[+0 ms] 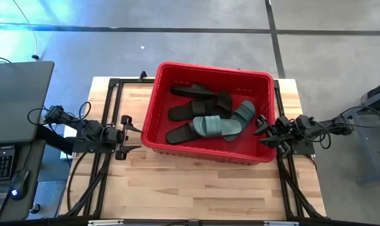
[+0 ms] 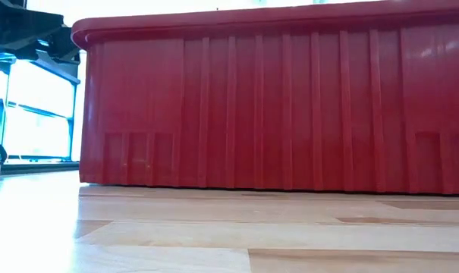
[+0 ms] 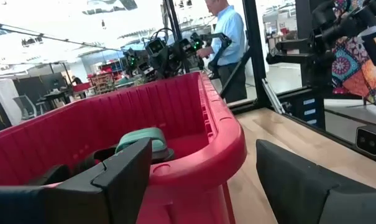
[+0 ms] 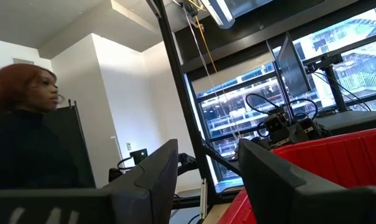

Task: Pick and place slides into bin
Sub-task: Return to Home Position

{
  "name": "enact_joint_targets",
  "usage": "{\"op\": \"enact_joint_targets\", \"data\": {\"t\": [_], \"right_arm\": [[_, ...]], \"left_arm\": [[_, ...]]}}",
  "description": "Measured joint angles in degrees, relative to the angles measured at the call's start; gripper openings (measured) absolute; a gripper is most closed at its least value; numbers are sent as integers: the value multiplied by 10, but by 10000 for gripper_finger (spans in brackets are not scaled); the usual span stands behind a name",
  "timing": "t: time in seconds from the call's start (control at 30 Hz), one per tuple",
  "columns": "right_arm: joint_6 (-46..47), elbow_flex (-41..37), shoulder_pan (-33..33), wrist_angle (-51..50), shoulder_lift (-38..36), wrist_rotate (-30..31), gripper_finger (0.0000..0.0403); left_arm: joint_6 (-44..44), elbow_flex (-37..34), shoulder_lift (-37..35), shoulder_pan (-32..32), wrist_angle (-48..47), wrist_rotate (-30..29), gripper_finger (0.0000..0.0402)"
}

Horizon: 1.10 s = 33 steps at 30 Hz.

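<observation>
Slides (image 1: 208, 119) lie inside bin (image 1: 210, 66) on the worktop (image 1: 196, 188). Left pincer (image 1: 130, 134) and right pincer (image 1: 263, 130) hang open, empty, just beside its walls. Risk: a homing swing clips the rim, shifting the bin.

A: Entry one, high view: light?
B: Bright, even; a soft shadow along the bin (image 1: 215, 69) on the counter (image 1: 208, 188).
A: Entry two, low view?
B: Backlit; the counter's left glares white.
A: Entry three, right wrist view?
B: Windows (image 4: 237, 112) bright, foreground dark.
</observation>
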Motion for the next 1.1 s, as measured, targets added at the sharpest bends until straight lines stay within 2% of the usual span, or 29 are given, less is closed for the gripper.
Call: {"op": "enact_joint_targets", "data": {"t": [1.1], "right_arm": [[0,-1,0,-1,0,0,154]], "left_arm": [[-1,0,1,0,-7,-1,271]]}}
